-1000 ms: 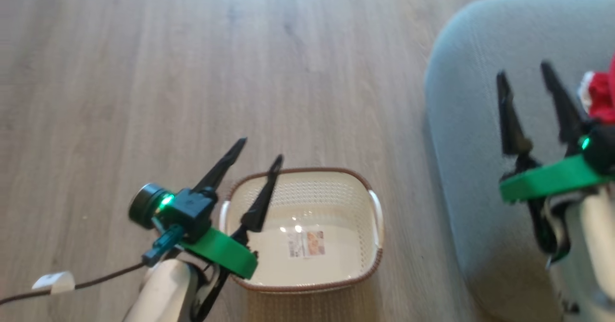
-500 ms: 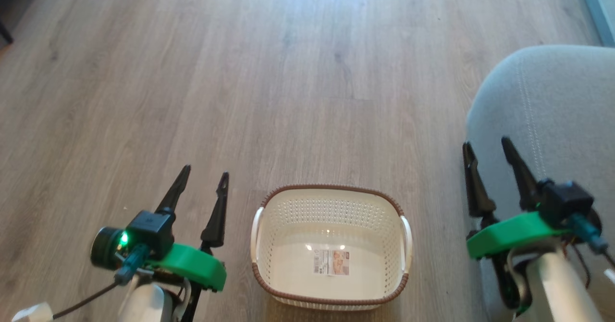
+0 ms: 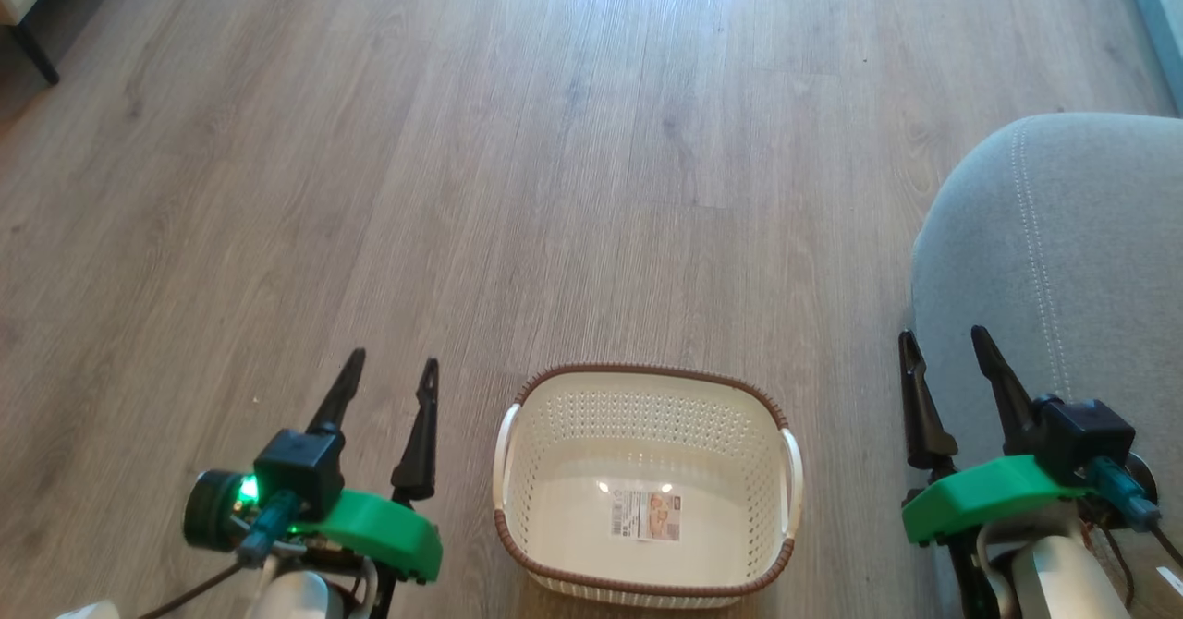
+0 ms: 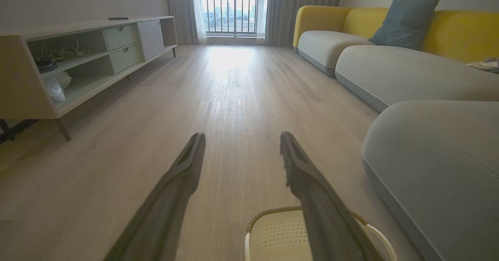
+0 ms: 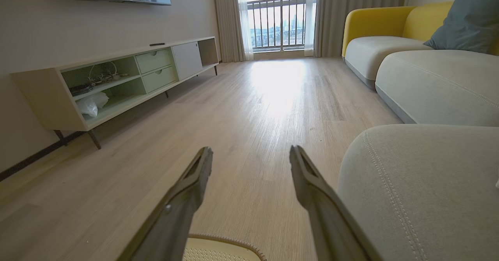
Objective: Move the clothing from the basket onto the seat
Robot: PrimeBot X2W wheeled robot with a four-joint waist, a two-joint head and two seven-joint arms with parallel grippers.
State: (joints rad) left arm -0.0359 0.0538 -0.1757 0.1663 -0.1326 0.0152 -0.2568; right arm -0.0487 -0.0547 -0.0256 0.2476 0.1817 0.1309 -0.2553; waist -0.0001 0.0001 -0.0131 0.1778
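1. Spread and bare, the left gripper (image 3: 393,362) hangs with its two long dark fingers parted and nothing between them. The right gripper (image 3: 943,337) is released in the same way and also carries nothing.
2. Just to the right of the left gripper, and apart from it, the cream perforated plastic laundry basket with a brown woven-look rim (image 3: 647,416) stands on the pale wood-plank floor (image 3: 554,185). Inside it there is only the paper label (image 3: 647,515) on its bottom.
3. Under and to the right of the right gripper lies the large grey fabric-upholstered seat cushion with a line of pale stitching (image 3: 1063,259). The gripper's fingers point along its rounded left edge.
4. A second ago the right gripper stood over that cushion with a bright red, white-trimmed garment just beyond its right finger, and the left gripper's fingers crossed the basket's left rim. The head has swung since, so much of the shift is the camera's. Even so, the left gripper now stands clear of the basket and the right gripper sits at the cushion's edge.
5. By my reading, the red clothing lies on the seat, farther to the right of the right gripper. With the basket still empty and both arms drawn back, the task looks finished.
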